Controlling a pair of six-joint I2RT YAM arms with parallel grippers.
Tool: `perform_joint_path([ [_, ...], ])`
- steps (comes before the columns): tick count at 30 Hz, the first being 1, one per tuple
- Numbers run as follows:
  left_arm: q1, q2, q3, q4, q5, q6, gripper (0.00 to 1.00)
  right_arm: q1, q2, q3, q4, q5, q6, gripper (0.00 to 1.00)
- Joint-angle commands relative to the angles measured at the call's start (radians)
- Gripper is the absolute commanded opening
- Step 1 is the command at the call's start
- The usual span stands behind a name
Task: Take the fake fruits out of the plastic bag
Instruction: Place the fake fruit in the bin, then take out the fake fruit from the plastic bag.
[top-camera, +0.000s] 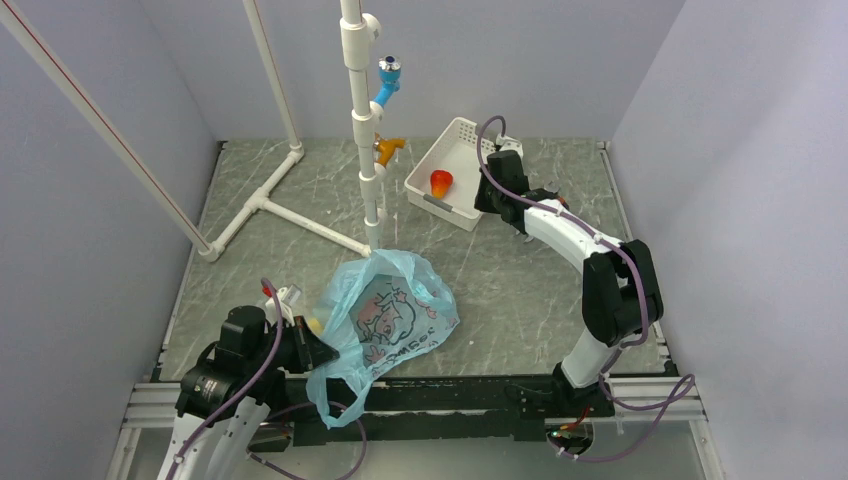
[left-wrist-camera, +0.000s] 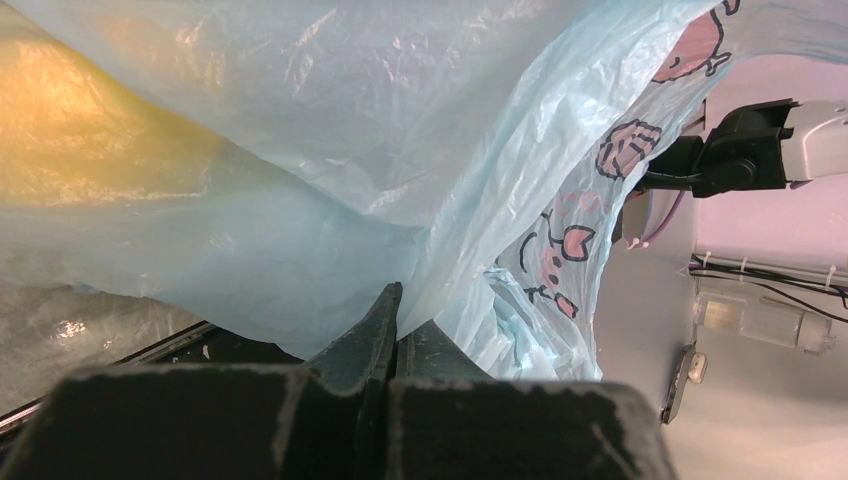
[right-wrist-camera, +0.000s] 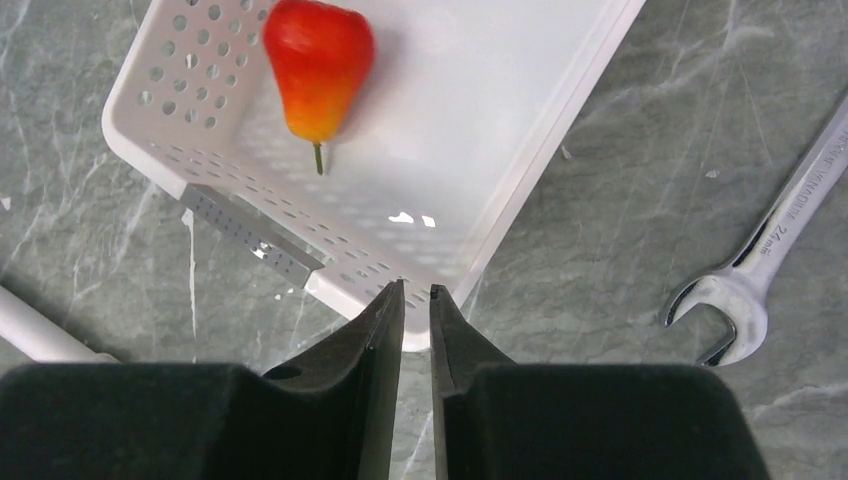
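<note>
The left gripper (left-wrist-camera: 392, 305) was pressed shut on a fold of the plastic bag (top-camera: 395, 310), with thin blue film rising from between its fingertips. Its wrist camera showed little besides film. Up and to the left of the tips, a yellow-orange fruit (left-wrist-camera: 90, 130) glowed through the plastic from inside the bag. The top view added what that close shot could not: the bag lay crumpled on the table (top-camera: 520, 290) just ahead of the gripper.

The right gripper (right-wrist-camera: 417, 292) held nothing, its fingers nearly together with a thin slit between them. It hung over the near rim of the white basket (right-wrist-camera: 500, 130). The red-orange fruit (right-wrist-camera: 318, 65) lay in the basket, ahead and left of the tips. Only this wrist view showed the wrench (right-wrist-camera: 785, 235), on the table to the right of the fingers and apart from the basket.
</note>
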Motion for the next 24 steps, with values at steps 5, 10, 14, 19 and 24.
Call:
perform_joint_path([
  [5, -0.001, 0.01, 0.003, 0.036, 0.008, 0.0, 0.0, 0.066, -0.182, -0.031, 0.012, -0.073, 0.005, 0.25],
  [10, -0.001, 0.007, 0.002, 0.037, 0.008, -0.003, 0.0, 0.149, -0.317, -0.097, -0.007, -0.092, -0.05, 0.34],
  [14, -0.001, 0.009, 0.003, 0.037, 0.009, -0.001, 0.0, 0.207, -0.472, -0.155, 0.026, -0.192, -0.099, 0.35],
  [19, -0.002, 0.011, 0.003, 0.036, 0.009, -0.001, 0.0, 0.331, -0.644, -0.213, 0.104, -0.28, -0.159, 0.43],
  [24, -0.001, 0.012, 0.005, 0.034, 0.0, -0.006, 0.0, 0.521, -0.708, -0.187, 0.163, -0.375, -0.184, 0.48],
])
